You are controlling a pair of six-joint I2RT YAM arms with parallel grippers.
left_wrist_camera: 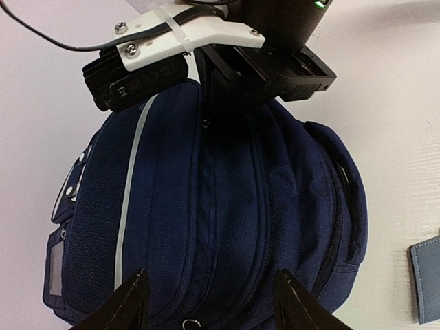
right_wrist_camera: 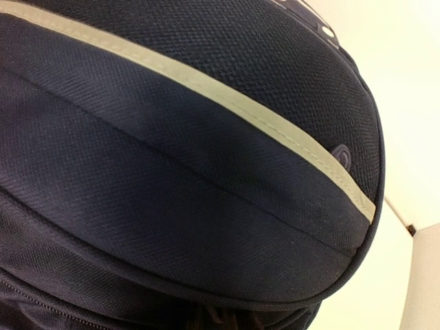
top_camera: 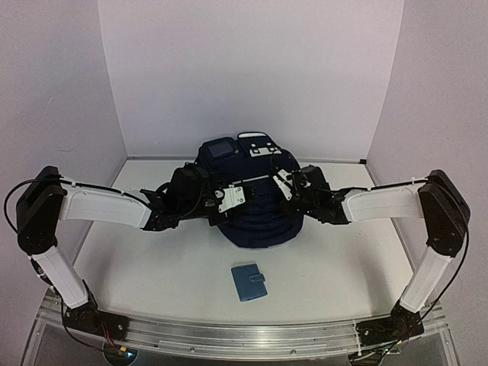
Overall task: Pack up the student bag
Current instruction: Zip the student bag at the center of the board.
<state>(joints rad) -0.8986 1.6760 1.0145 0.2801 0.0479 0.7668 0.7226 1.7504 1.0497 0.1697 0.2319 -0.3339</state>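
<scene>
The student bag (top_camera: 253,217), navy with thin pale stripes, lies in the middle of the table, its white-patched top toward the back wall. My left gripper (top_camera: 229,197) hovers over its left side. In the left wrist view that gripper (left_wrist_camera: 216,299) is open, its dark fingertips (left_wrist_camera: 136,297) spread above the bag (left_wrist_camera: 172,227) and holding nothing. My right gripper (top_camera: 284,183) presses on the bag's upper right. From the left wrist view its fingers (left_wrist_camera: 214,110) stand together on a seam. The right wrist view shows mostly bag fabric (right_wrist_camera: 192,185) and a stripe (right_wrist_camera: 206,86), with some white table and wall at the right; the fingers are hidden.
A small light-blue snap wallet (top_camera: 249,282) lies on the white table in front of the bag, toward the near edge; its corner shows at the right edge of the left wrist view (left_wrist_camera: 427,282). White walls close the back and both sides. A small metal zipper ring (left_wrist_camera: 191,322) sits between my left fingertips.
</scene>
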